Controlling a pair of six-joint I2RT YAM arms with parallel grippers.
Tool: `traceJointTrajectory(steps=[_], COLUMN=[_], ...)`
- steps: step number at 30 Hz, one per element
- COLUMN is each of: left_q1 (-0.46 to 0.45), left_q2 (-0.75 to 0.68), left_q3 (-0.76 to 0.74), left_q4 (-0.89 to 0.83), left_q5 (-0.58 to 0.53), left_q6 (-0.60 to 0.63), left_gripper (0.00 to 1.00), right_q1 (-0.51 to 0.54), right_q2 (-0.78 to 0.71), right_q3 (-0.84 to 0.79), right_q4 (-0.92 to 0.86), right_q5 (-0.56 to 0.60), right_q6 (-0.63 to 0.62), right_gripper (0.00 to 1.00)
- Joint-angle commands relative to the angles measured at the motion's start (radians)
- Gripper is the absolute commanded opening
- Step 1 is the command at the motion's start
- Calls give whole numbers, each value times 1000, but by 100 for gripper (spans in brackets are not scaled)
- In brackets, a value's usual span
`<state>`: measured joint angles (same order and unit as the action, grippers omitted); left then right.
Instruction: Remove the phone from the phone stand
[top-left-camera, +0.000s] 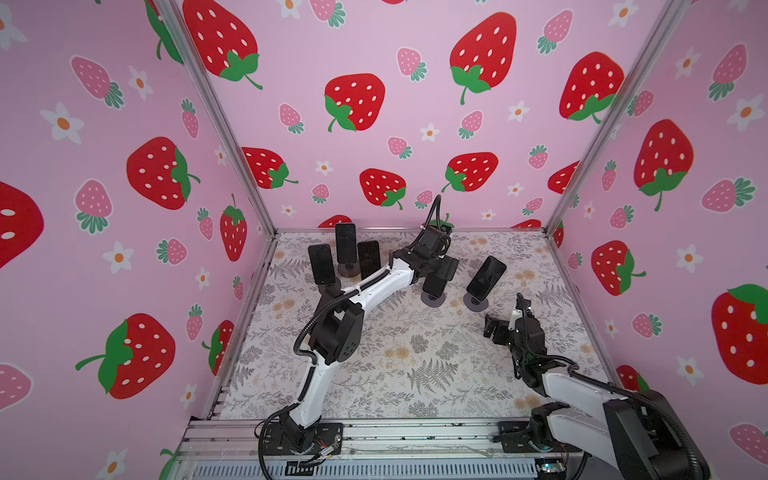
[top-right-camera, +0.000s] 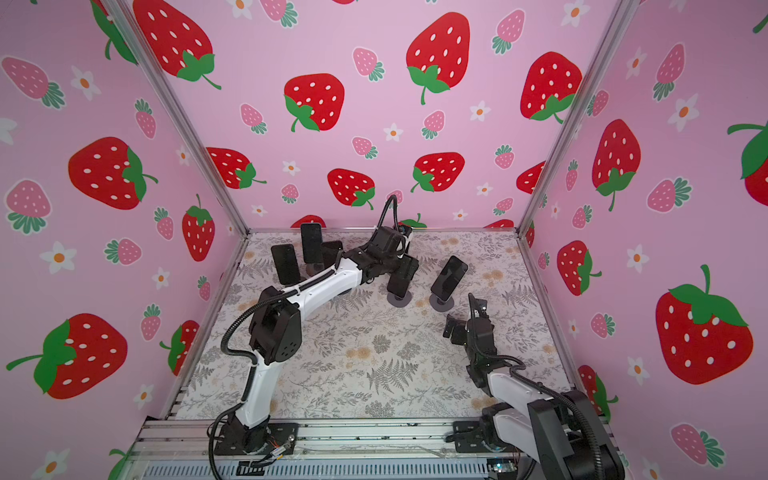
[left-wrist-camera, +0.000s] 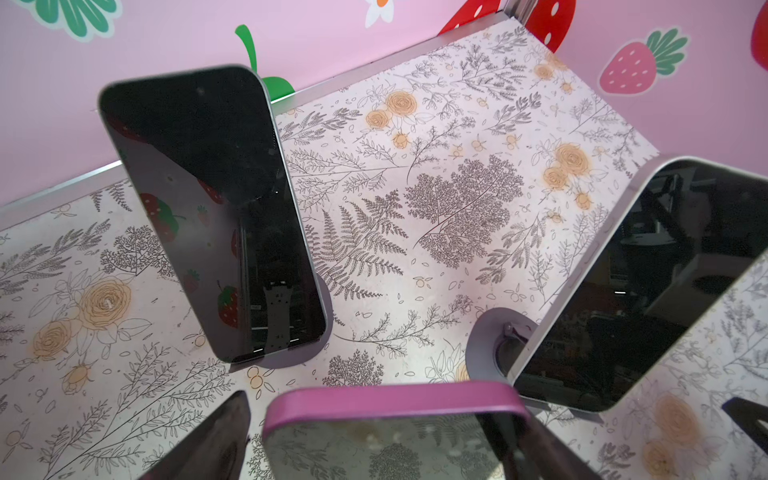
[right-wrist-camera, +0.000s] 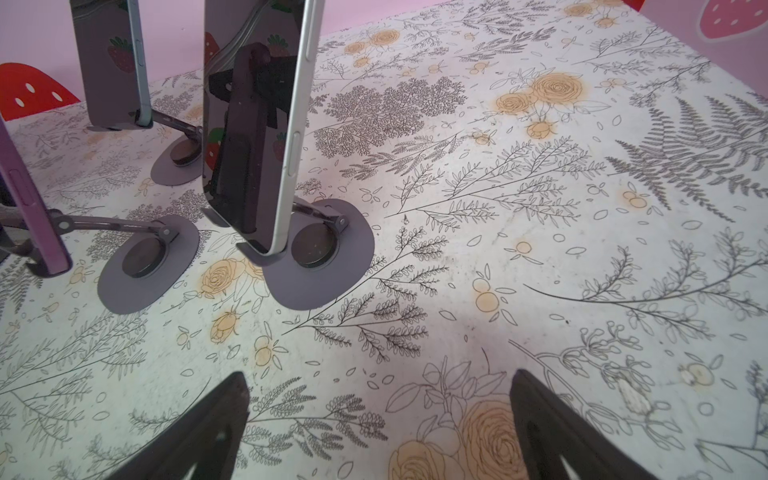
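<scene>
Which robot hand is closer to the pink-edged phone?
Left. The left gripper straddles the top of the pink-edged phone; the right gripper hovers open off to one side, near the silver phone.

No text, label, brand, number or sign legible anywhere: none on the dark phones, the stands, the arms, the strawberry walls or the floral worktop.
</scene>
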<state>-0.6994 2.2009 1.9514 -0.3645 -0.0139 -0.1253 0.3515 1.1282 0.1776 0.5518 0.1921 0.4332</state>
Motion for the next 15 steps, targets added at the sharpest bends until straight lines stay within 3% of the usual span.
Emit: traceJointTrajectory(steps=[1,15], left_q1=[0,0], left_q2=[9,15], left_q3=[40,30], left_q4=[-15,-35], left_q5=[26,2], left_q6=[14,5], left_gripper=[87,91], right_q1=[6,7], right_q2=[8,16], right_q3=[26,33], right_q4=[-10,-13], right_q5=[0,1], right_q6=[10,10], right_gripper=[100,100])
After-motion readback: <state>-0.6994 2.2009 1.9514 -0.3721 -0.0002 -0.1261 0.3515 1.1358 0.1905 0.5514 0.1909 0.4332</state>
